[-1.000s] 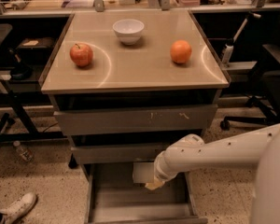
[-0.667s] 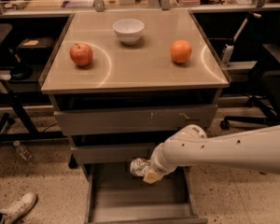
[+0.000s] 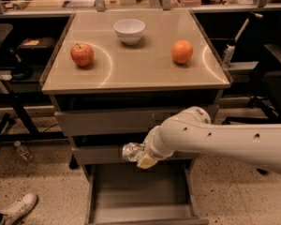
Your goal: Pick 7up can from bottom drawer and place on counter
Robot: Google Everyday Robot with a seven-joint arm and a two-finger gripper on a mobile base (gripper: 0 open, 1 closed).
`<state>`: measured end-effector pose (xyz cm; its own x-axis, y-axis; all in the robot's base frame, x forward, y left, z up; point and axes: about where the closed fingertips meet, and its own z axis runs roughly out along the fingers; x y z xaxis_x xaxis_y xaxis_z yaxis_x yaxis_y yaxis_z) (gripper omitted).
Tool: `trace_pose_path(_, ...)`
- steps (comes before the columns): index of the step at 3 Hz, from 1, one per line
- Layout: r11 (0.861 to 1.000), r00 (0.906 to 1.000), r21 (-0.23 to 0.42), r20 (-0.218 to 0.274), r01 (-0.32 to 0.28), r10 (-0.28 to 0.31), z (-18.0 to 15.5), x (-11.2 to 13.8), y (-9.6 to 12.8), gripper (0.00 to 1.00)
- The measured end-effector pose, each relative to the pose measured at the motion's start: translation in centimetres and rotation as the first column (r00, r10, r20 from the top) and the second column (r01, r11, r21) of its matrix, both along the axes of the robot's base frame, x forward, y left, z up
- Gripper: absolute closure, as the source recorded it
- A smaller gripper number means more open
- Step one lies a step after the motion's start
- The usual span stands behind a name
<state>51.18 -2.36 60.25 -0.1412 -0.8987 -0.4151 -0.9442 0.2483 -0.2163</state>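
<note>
GRIP: gripper [image 3: 140, 157] being held clenched on can [image 3: 131, 151] | CAN: being held clear above open drawer [image 3: 140, 193], level with the drawer front [image 3: 97, 154] above it | ROOM: counter [image 3: 140, 75] front strip being left free before apple [image 3: 82, 54], bowl [image 3: 129, 30], orange [image 3: 182, 51] | CHANGE: can being carried higher than 0.7 s ago

claw [image 3: 137, 155] holding can [image 3: 129, 151], over bare open drawer [image 3: 140, 197]

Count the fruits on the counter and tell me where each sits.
2. The apple sits left on the counter, the orange right. None looks hidden. The gripper holds the can above the open drawer.
</note>
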Motion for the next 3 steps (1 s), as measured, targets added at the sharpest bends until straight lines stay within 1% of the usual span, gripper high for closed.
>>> trace_pose_path(1, 1.000, 1.0000, -0.002, 0.003, -0.005, 0.005, 0.1, 0.0, 0.0, 1.00)
trace_pose_path(2, 1.000, 0.9986, -0.017, 0.050, -0.016, 0.017, 2.2, 0.5, 0.6, 1.00)
trace_pose_path(3, 0.998, 0.9901, -0.054, 0.135, -0.032, 0.039, 6.8, 1.4, 1.4, 1.00)
